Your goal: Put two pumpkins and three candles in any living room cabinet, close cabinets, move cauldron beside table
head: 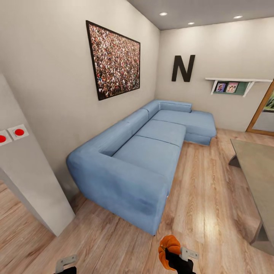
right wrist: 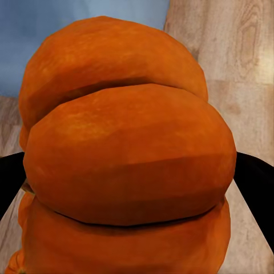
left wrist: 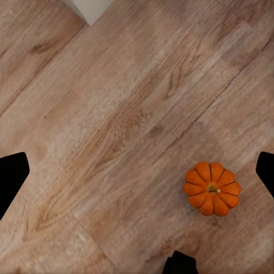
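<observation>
We are in the picking-up step, as we judge it: one pumpkin is in hand and the other has yet to be picked up, so the next move calls for bringing the open left gripper over and down to that other pumpkin while keeping the grip firm. The long blue corner sofa point(head: 152, 148) lies ahead along the wall, with the wood floor point(head: 205, 198) open beside it; the grey table point(head: 258, 171) stands to our right and narrows the way between itself and the sofa; a pale wall corner point(head: 34, 182) juts in on our left. Above the sofa hangs a framed picture point(head: 114, 59); a black letter N point(head: 183, 68) and a small shelf point(head: 238, 82) mark the far wall. The right gripper point(head: 176, 255) is clamped on a pumpkin point(right wrist: 128, 160), its dark fingers pressing both flanks. The left gripper point(left wrist: 137, 171) is spread wide over bare floor, holding nothing; a second pumpkin point(left wrist: 212, 188) sits on the boards beneath it, stem up, untouched.
</observation>
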Controlling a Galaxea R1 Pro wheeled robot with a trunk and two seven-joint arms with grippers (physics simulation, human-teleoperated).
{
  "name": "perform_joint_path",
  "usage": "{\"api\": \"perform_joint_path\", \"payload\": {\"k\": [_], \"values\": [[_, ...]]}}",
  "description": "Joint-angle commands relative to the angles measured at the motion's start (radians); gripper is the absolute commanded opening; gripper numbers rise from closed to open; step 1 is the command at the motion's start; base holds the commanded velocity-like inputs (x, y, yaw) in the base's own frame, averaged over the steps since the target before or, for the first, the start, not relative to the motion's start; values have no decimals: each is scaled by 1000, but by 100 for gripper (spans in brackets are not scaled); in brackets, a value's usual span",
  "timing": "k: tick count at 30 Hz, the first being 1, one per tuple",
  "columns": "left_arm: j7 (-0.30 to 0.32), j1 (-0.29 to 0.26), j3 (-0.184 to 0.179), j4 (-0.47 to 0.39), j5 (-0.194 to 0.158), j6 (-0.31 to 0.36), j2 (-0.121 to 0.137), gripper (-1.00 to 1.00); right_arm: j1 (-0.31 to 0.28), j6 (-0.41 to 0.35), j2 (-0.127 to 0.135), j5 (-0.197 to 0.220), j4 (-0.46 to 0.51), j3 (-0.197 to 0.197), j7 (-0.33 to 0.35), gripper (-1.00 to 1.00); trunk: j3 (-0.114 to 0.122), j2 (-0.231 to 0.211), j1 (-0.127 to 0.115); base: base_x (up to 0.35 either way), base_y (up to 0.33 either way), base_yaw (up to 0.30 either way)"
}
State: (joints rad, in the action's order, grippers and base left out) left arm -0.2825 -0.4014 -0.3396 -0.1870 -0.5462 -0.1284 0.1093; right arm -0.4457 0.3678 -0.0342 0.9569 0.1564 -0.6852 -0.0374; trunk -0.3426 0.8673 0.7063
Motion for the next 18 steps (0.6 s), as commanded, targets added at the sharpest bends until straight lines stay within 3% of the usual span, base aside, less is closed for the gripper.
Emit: {"api": "perform_joint_path", "payload": {"k": [1,5,12,18], "values": [[-4,0,-8,0,-12,-2,0,100,-1,3,0,6,0,-8,-6,-100,-1,1,0,0,0,0],[9,0,-7,0,-16,-1,0,100,-1,3,0,6,0,-8,-6,-100,-1,1,0,0,0,0],[253,0,0,-2,-21,13,12,100,-1,3,0,6,1,-9,-7,-100,-7,15,8,0,0,0],[296,0,2,-2,-23,15,16,100,-1,2,2,5,2,-8,-7,-100,-26,57,31,0,0,0]]}}
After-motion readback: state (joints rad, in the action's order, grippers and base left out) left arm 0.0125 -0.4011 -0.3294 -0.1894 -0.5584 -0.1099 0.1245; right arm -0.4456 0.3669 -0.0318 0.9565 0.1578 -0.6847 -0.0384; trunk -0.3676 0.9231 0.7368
